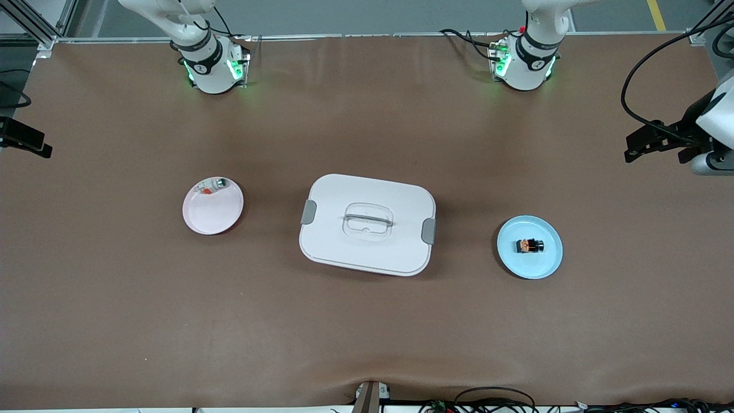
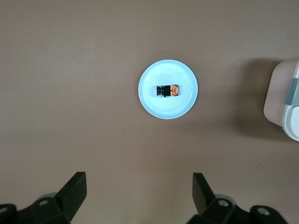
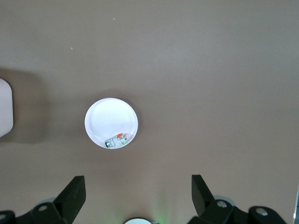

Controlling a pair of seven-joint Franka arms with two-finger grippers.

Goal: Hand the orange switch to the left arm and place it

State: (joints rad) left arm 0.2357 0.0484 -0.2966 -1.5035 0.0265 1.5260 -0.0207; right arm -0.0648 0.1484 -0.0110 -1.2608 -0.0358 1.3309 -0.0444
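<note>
The orange switch (image 1: 530, 246) lies on its side on a round blue plate (image 1: 546, 267) toward the left arm's end of the table. It also shows in the left wrist view (image 2: 168, 90) on the blue plate (image 2: 159, 108). The white box (image 1: 335, 229) with grey latches stands in the middle of the table, its lid on. My left gripper (image 2: 139, 179) is open and empty, high over bare table beside the blue plate. My right gripper (image 3: 138, 183) is open and empty, high over bare table beside a pink plate (image 3: 110, 119).
The pink plate (image 1: 213, 217) sits toward the right arm's end, with a small clear part with an orange bit (image 1: 213, 186) at its rim. The box's edge shows in the left wrist view (image 2: 285, 107) and in the right wrist view (image 3: 3, 107). Cables lie along the table's near edge.
</note>
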